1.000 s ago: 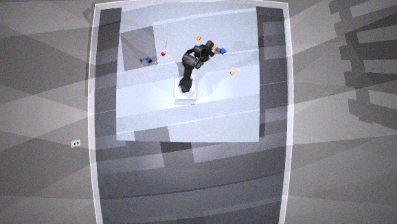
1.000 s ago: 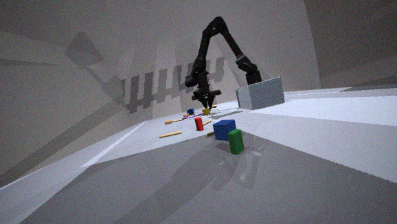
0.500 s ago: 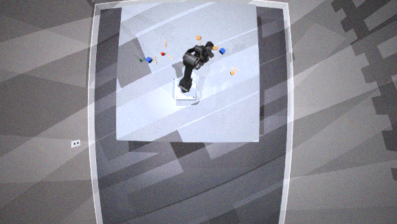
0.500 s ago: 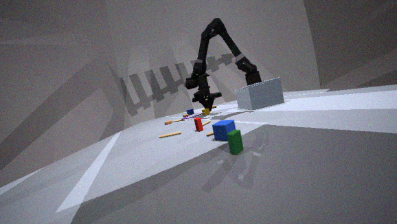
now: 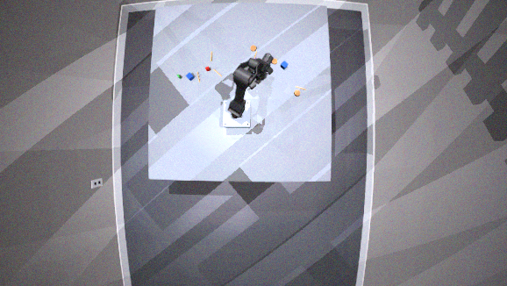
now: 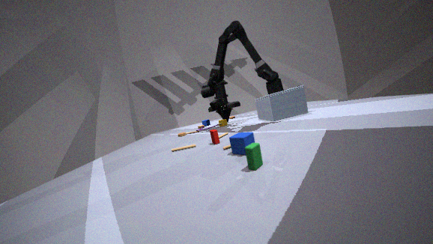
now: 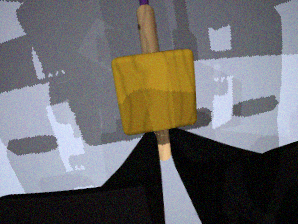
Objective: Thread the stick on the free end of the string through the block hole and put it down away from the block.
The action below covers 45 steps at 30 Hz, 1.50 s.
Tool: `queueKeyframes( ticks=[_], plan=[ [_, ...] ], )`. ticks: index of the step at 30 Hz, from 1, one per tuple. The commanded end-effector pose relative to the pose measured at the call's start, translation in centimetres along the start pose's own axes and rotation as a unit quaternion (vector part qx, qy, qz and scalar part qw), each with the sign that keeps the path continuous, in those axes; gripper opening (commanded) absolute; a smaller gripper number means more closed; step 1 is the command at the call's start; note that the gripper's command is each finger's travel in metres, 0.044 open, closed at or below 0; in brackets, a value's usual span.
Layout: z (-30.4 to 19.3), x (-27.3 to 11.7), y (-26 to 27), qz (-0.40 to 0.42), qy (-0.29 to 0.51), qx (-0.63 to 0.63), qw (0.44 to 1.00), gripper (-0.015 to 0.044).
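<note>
The yellow wooden block rests on the table; the arm hides it in the top view. The wooden stick runs through its hole, sticking out at both sides in the wrist view. The purple string is on the stick's far end, outside the block. My gripper is shut on the stick's short near end, low at the table and close against the block. The round wooden button lies near a blue cube.
Other round wooden pieces and loose sticks lie about. A red block, a second blue cube and a green block stand to the left in the top view.
</note>
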State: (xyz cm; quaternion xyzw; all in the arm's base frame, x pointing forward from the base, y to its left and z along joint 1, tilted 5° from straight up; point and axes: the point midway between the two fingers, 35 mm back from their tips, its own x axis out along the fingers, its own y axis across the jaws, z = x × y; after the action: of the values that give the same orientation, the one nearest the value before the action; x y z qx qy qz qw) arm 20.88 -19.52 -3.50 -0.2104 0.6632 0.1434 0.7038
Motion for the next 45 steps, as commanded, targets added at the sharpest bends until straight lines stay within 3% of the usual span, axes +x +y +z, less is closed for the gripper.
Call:
queueKeyframes(
  ticks=[1,45],
  plan=[
    [0.0,0.0,0.2,0.001,-0.005,0.006,1.000,0.0000],
    [-4.8,0.0,0.5,-0.008,-0.002,0.006,1.000,0.0000]
  ],
)
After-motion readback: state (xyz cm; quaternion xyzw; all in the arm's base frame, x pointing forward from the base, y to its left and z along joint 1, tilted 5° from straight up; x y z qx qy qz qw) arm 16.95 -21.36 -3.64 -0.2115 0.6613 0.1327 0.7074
